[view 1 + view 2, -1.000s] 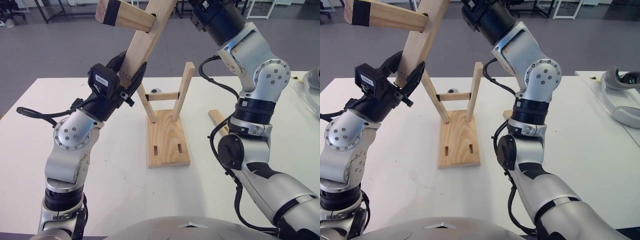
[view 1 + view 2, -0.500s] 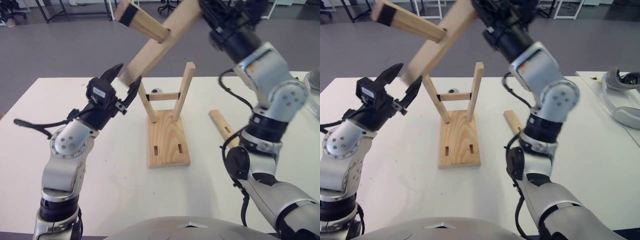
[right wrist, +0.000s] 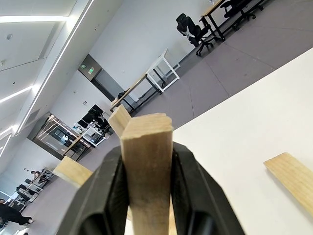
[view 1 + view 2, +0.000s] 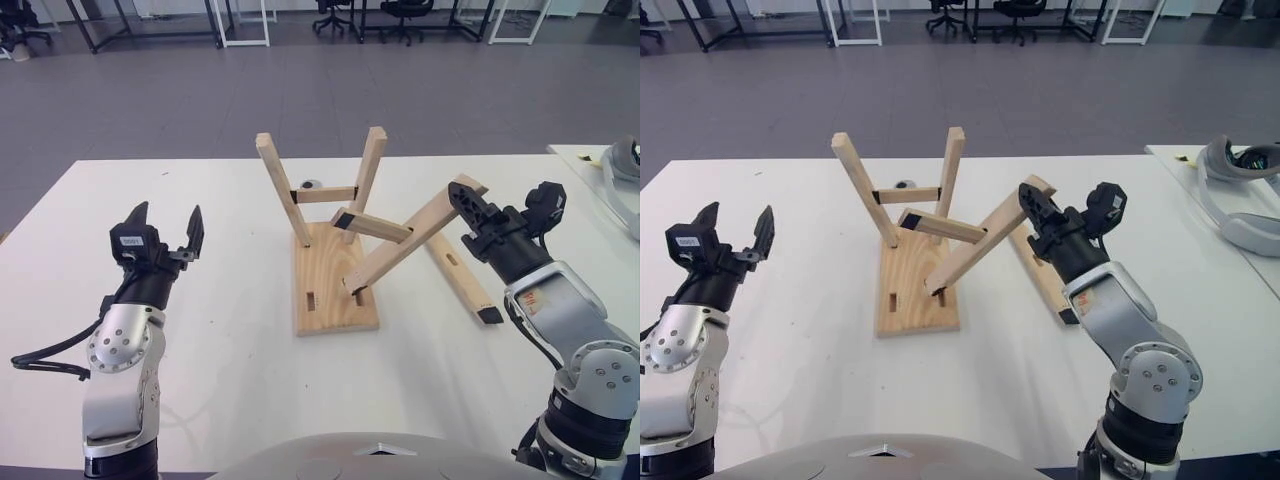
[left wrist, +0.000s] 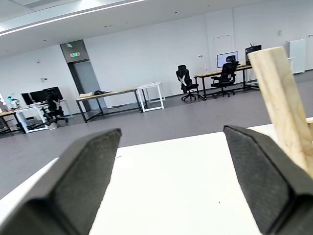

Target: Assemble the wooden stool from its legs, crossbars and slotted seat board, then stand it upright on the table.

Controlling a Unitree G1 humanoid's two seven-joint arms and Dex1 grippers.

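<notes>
The right tool (image 3: pixel 146 164) is closed on the upper end of a light square-section wooden leg (image 4: pixel 405 239), with its black fingers (image 3: pixel 110 191) pressed against two opposite faces of the wood. This leg slants down toward the robot's left. Its lower end meets the flat light wooden slotted seat board (image 4: pixel 335 310) at the near right slot; whether it is seated in the slot cannot be told. A short wooden crossbar with a black end (image 4: pixel 375 227) projects sideways from the middle of the held leg. The seat board lies flat on the white worktop (image 4: pixel 230 330), between the two arms. At the board's far end stand a left upright wooden leg (image 4: pixel 283 195) and a right upright wooden leg (image 4: pixel 365 180), splaying apart toward the top and joined by a thin horizontal wooden crossbar (image 4: pixel 326 193). A loose wooden leg with a black tip (image 4: pixel 458 272) lies flat on the worktop just right of the board, beneath the upper part of the held leg. The left tool (image 4: pixel 168 214) hangs above the left part of the worktop, well apart from the board, its black pads (image 5: pixel 83 176) spread wide with nothing between them. A white headset (image 4: pixel 1240 200) lies on a neighbouring white surface at the far right.
</notes>
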